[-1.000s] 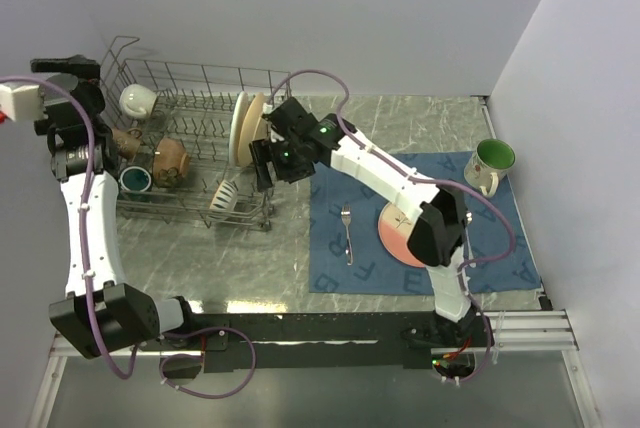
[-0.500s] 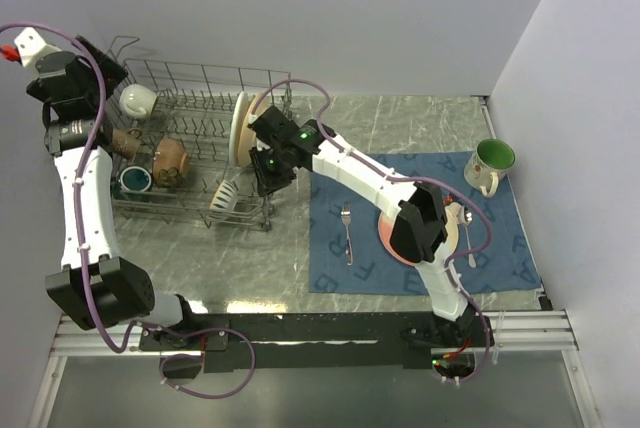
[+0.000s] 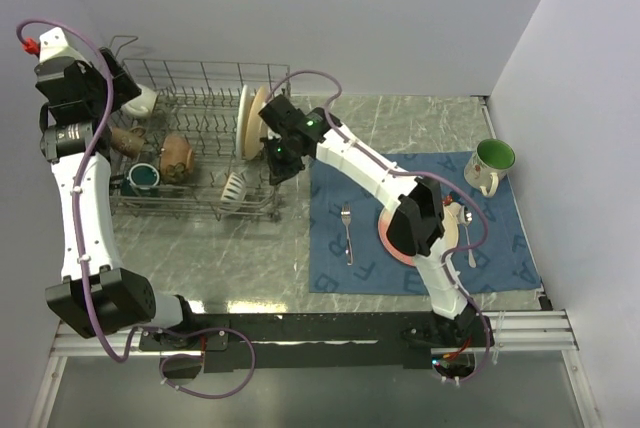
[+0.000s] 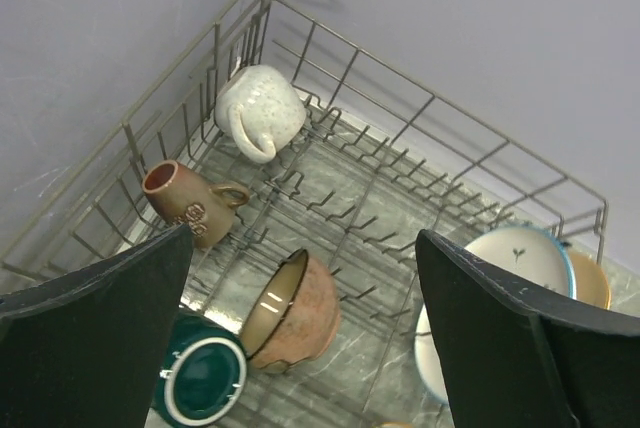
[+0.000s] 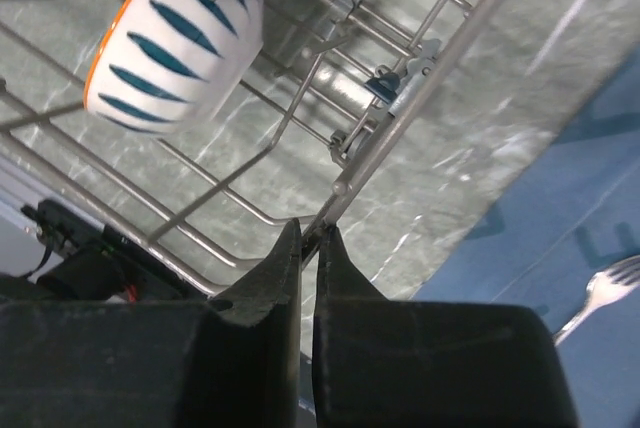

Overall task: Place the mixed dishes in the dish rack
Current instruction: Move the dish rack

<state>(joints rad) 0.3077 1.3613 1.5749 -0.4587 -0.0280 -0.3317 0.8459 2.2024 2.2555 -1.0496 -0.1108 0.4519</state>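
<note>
The dish rack point(image 3: 200, 76) stands at the back left. In it are a white mug point(image 4: 258, 113), a brown mug point(image 4: 185, 203), a brown-rimmed bowl point(image 4: 295, 313), a green bowl point(image 4: 205, 378), a striped bowl point(image 5: 170, 33) and upright plates point(image 3: 250, 120). My right gripper point(image 5: 309, 233) is shut on the rack's rim wire point(image 5: 400, 118) at its front right corner. My left gripper point(image 4: 303, 278) hangs open above the rack's left end, holding nothing. A fork point(image 3: 347, 231), a pink plate point(image 3: 387, 240), a spoon point(image 3: 468, 238) and a green-lined mug point(image 3: 490, 163) lie on the mat.
The blue lettered placemat point(image 3: 500, 248) covers the table's right part, and the right arm crosses over the plate there. Walls close in behind the rack and along the right side. Marbled table top point(image 3: 290, 248) lies between rack and mat.
My right gripper has shut on the rack's rim wire, and the rack has shifted slightly to the right. The left gripper has turned and dipped slightly above the rack's left end, still open.
</note>
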